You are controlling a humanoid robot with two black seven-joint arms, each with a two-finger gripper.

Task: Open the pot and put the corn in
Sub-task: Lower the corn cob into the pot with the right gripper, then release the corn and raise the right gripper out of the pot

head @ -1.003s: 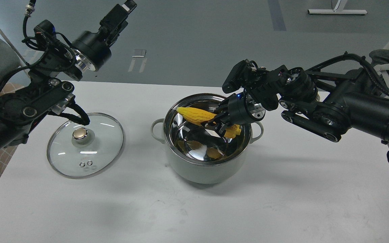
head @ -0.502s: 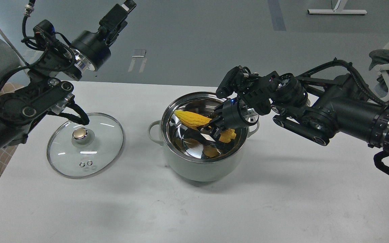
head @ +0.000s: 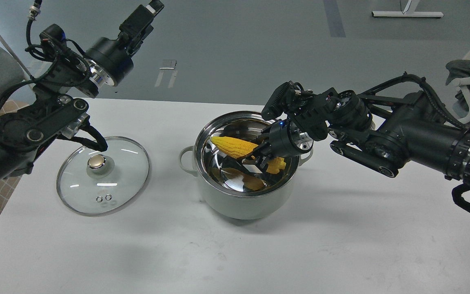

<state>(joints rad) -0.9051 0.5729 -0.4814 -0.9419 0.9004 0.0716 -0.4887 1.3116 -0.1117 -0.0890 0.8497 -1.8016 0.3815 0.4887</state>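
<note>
The pale grey-green pot (head: 243, 204) stands open in the middle of the white table, its shiny steel interior showing. My right gripper (head: 254, 158) reaches down into the pot from the right and is shut on the yellow corn cob (head: 233, 146). The cob lies inside the pot's mouth, tapered end pointing left, its butt end past the fingers on the right. Yellow reflections show on the steel bottom. My left gripper (head: 144, 14) is raised high at the upper left, far from the pot; its fingers cannot be told apart.
The round glass lid (head: 103, 174) with a gold knob lies flat on the table left of the pot, under my left arm. The table's (head: 341, 245) far edge runs just behind the pot. A chair with grey cloth stands at the far right.
My right gripper has carried the corn lower and leftward into the pot. The pot has shifted slightly to the left. The left arm has barely moved.
</note>
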